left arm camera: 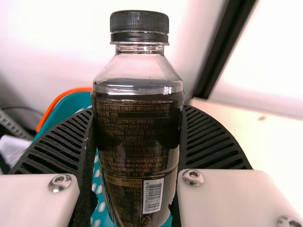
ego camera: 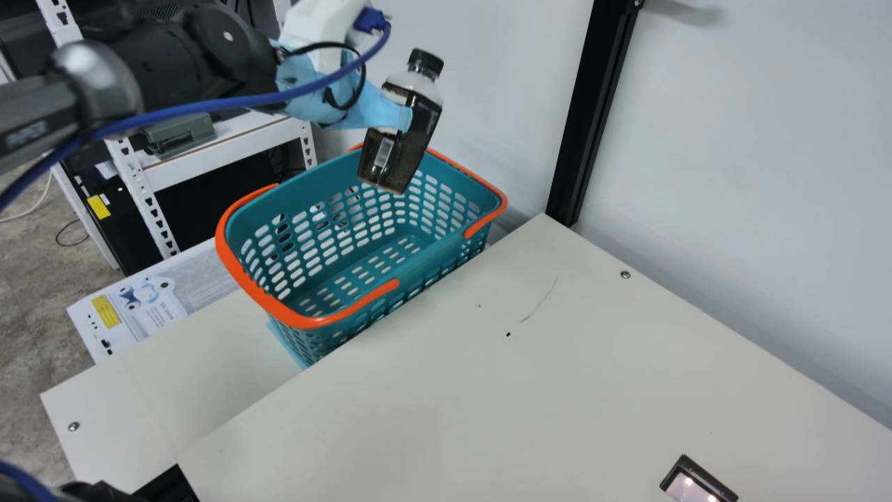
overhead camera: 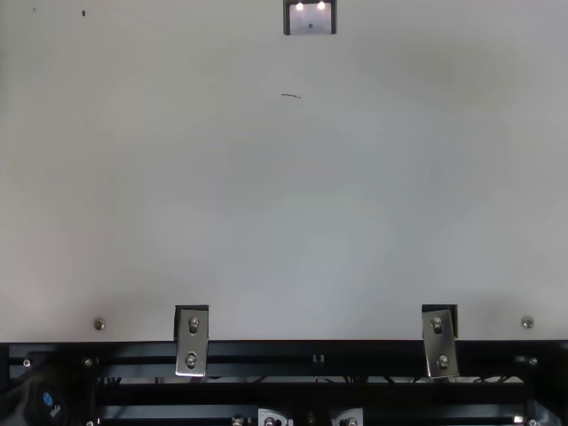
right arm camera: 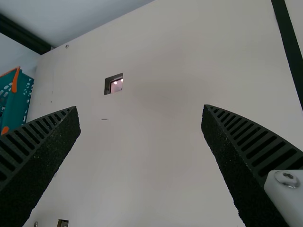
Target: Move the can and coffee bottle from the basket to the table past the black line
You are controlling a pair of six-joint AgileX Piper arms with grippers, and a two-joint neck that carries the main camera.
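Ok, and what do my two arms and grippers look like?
The left arm is black and dark grey with a silvery joint ring, a thick blue cable, a thin black cable loop and light blue and white parts near the gripper. The left gripper and right gripper have black ribbed fingers and white, screwed mounts.

Above the basket [ego camera: 432, 254], the bottle [left arm camera: 137, 142] bears many lines of small pale Korean print and figures, a white barcode [left arm camera: 153, 195] with digits along its side and, under that, a recycling sign [left arm camera: 146, 220]. Left of the basket in the main view, the white panel [ego camera: 202, 272] has a yellow label [ego camera: 106, 312], a blue picture and small dark print; farther left of the basket, the black cabinet [ego camera: 115, 237] has a yellow sticker [ego camera: 98, 207]. The left arm [ego camera: 28, 125] bears pale lettering, too blurred to tell
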